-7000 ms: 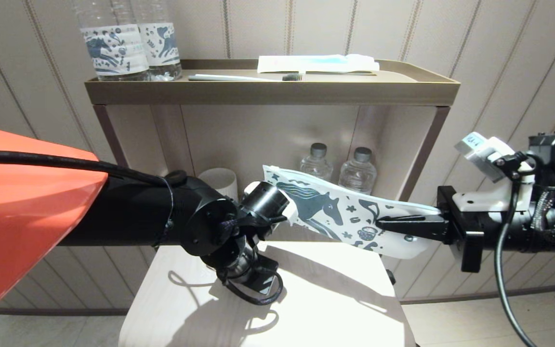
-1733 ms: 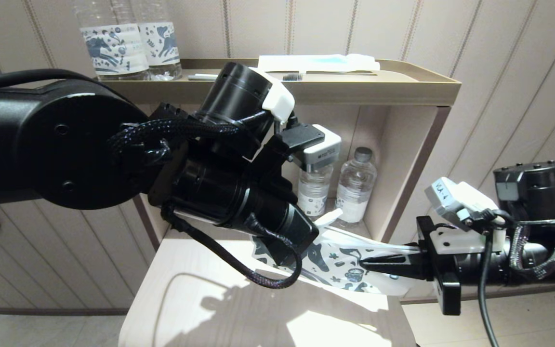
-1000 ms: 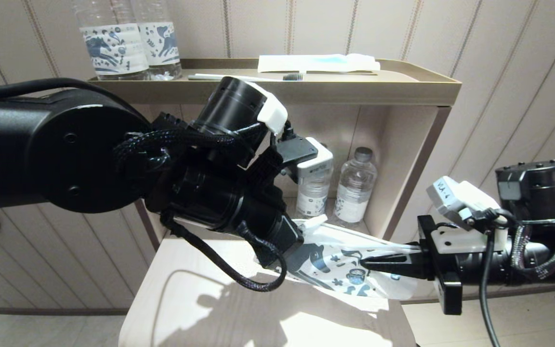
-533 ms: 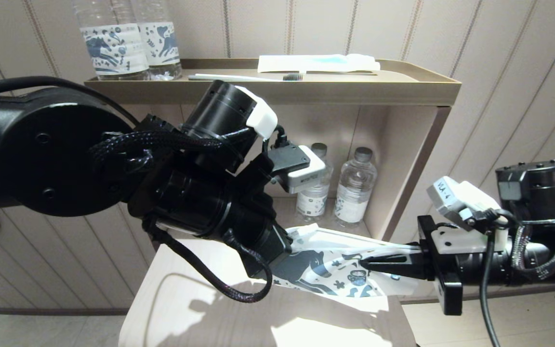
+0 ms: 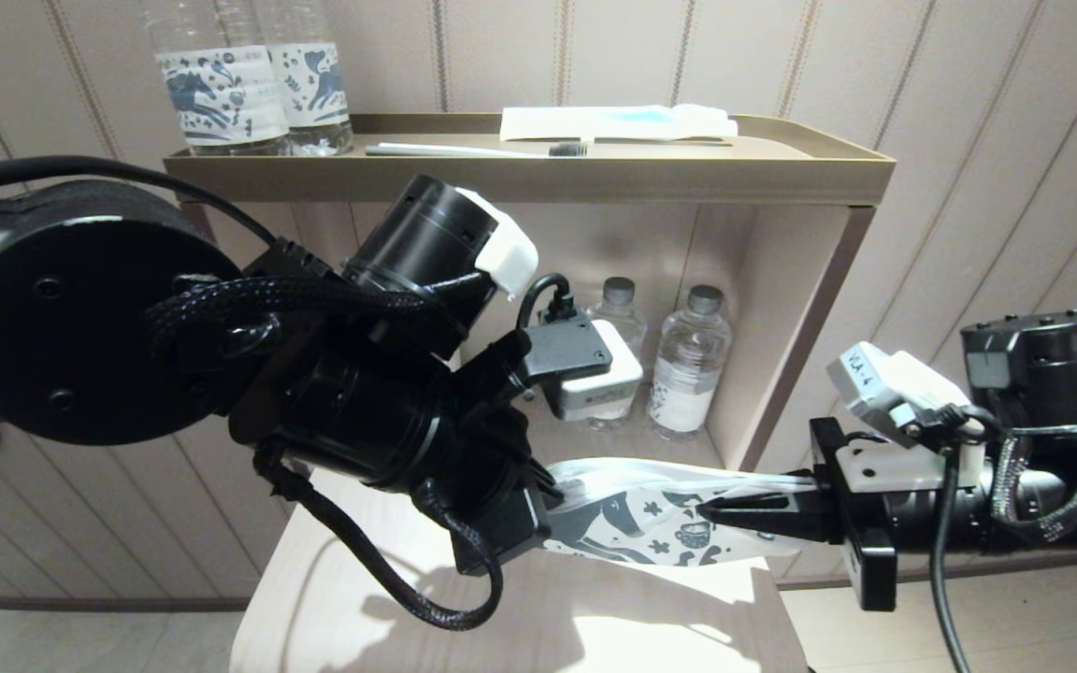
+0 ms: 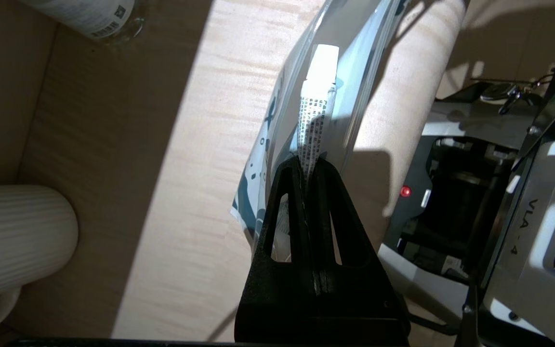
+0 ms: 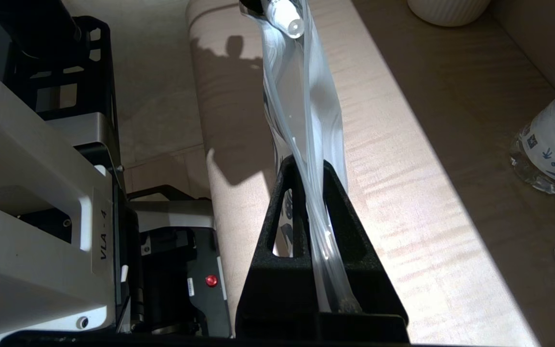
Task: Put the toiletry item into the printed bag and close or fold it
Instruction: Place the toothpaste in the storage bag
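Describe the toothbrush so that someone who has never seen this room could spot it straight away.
Find the brown shelf unit against the striped wall and look at its top tray. The toothbrush lies flat there, in front of a white and light blue packet and beside two tall bottles. It is the only thin white stick, with dark bristles at one end.

Both arms meet at the printed bag (image 5: 660, 523). The left gripper (image 6: 307, 166) is closed on a white tube in its left end, wrist bent downward. The right gripper (image 5: 709, 512) is closed on its right end, arm level.
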Controlling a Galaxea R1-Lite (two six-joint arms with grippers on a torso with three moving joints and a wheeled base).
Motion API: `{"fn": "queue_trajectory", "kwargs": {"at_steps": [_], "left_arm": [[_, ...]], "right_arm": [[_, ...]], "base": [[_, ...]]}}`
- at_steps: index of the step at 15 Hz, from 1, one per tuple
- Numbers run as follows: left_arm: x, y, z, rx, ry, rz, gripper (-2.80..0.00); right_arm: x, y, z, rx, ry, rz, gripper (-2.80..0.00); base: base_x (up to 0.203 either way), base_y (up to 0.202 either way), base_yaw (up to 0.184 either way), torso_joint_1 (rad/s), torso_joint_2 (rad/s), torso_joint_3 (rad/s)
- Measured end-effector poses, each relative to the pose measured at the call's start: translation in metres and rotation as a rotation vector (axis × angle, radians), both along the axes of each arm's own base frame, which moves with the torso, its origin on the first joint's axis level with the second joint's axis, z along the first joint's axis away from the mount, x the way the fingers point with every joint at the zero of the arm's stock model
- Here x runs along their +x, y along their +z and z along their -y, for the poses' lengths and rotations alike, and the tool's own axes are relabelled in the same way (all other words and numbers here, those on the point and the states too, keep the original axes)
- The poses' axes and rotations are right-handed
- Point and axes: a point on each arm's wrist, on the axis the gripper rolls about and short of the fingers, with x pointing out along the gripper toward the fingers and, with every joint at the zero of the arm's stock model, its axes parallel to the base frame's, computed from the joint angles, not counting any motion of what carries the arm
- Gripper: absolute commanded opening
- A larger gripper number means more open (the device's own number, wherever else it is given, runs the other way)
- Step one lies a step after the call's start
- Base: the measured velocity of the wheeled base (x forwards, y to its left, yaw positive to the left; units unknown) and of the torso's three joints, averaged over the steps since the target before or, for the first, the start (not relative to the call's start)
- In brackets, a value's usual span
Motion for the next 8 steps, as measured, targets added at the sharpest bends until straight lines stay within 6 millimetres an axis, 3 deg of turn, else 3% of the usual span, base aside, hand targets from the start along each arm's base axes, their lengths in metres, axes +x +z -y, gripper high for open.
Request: {"fn": "queue_trajectory", "kwargs": {"at_steps": [8], "left_arm": [[0.0065,0.0027,0.0092,0.002,-0.020,0.037,-2.80]], "right_arm": [[0.0006,-0.0027,-0.0022,-0.004,0.008,-0.011,-2.80]], "base": [[0.000,0.000,0.000,0.000,0.00,0.000]]}}
